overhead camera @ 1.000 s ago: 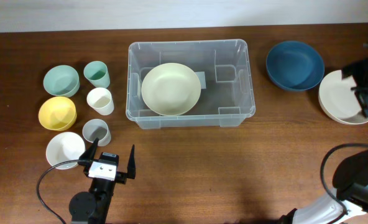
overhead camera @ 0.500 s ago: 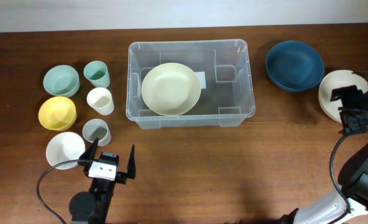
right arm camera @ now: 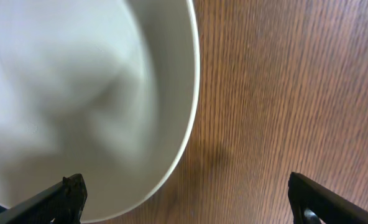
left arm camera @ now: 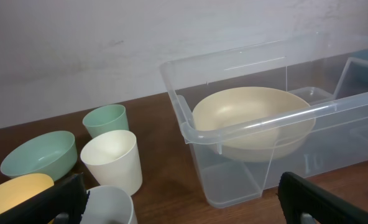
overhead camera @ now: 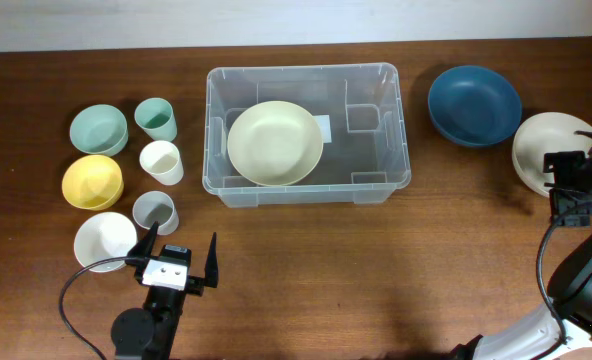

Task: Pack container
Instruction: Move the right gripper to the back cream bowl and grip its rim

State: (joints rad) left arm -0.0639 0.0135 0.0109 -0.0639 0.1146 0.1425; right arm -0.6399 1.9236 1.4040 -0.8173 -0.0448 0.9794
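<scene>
Bowls and cups sit all around me on the brown table. The container is a big clear box in the middle, near the far side of the table. It stands flat with its open side up. A cream bowl lies inside it, in the left part, and a small white label shows on the bottom just beside that bowl. The right part of the box has nothing in it. My left gripper is held up above the near edge of the table, in front of the box and to its left. Its two fingers are spread wide and hold nothing. Close by it are a grey cup and a white bowl. Farther back are a yellow bowl, a white cup, a green bowl and a green cup. My right gripper is far out on the right side, over the near edge of a pale bowl. Its fingers are spread wide too, with nothing between them. One finger is over the bowl and the other is over bare wood. A dark blue bowl sits between the pale bowl and the box.
</scene>
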